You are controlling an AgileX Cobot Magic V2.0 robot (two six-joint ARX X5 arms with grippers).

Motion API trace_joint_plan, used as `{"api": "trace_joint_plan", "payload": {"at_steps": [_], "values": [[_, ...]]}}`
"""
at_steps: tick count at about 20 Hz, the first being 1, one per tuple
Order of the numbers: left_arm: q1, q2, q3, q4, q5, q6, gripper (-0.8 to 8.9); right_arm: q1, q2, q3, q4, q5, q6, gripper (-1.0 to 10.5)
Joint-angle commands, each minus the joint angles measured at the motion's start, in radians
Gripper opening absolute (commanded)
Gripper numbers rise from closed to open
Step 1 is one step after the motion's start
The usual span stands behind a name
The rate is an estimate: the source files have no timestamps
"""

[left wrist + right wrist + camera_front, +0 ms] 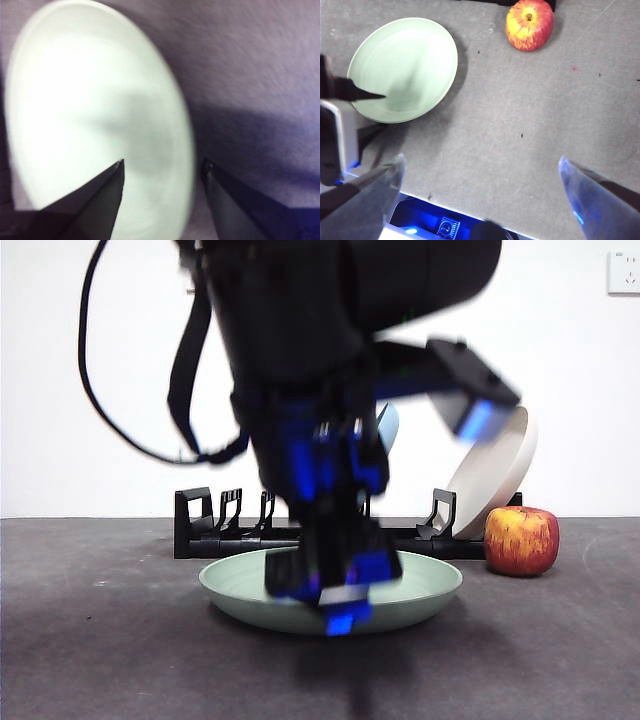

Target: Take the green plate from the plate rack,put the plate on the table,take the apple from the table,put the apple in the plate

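The green plate [425, 585] lies flat on the table [100, 640], in front of the plate rack [210, 525]. My left gripper [335, 592] hangs low over the plate's near edge. It is open, with one jaw over the plate [90, 100] and the other outside the rim. The apple [521, 540] stands on the table to the right of the plate, by the rack's right end. High above the table my right gripper [480, 167] is open and holds nothing. Its view shows the plate [415, 60], the apple [530, 24] and the left gripper [382, 111] at the plate's edge.
A beige plate [495, 475] leans in the rack's right end. A blue plate [388, 425] stands behind the arm. The left arm's dark body and cable fill the upper middle of the front view. Bare table [520, 110] lies between plate and apple.
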Motion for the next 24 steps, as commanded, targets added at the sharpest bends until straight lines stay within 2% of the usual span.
{"api": "trace_joint_plan", "payload": {"at_steps": [1,3,5,8,15,19,21,24], "values": [[-0.003,-0.051,0.045,-0.065,0.007,-0.089,2.62,0.002,0.004,0.004,0.017,-0.002,0.01,6.9],[-0.004,-0.107,0.103,-0.175,0.047,-0.165,2.61,0.002,0.017,0.004,0.049,-0.002,0.025,6.9],[-0.004,-0.177,0.168,-0.282,0.13,-0.245,2.61,0.002,0.051,0.004,0.105,-0.002,0.043,6.9],[-0.004,-0.274,0.242,-0.366,0.245,-0.301,2.61,0.002,0.125,0.004,0.187,-0.002,0.043,6.9],[-0.003,-0.496,0.441,-0.55,0.267,-0.423,2.6,0.008,0.417,0.004,0.487,-0.001,0.062,6.9],[-0.003,-0.579,0.481,-0.57,0.267,-0.454,2.6,0.031,0.603,0.004,0.639,0.006,0.069,7.1],[-0.003,-0.607,0.481,-0.578,0.267,-0.457,2.59,0.042,0.688,0.004,0.731,0.015,0.069,7.7],[-0.003,-0.621,0.481,-0.6,0.265,-0.483,2.52,0.054,0.797,0.004,0.826,0.066,0.066,7.7]]}}
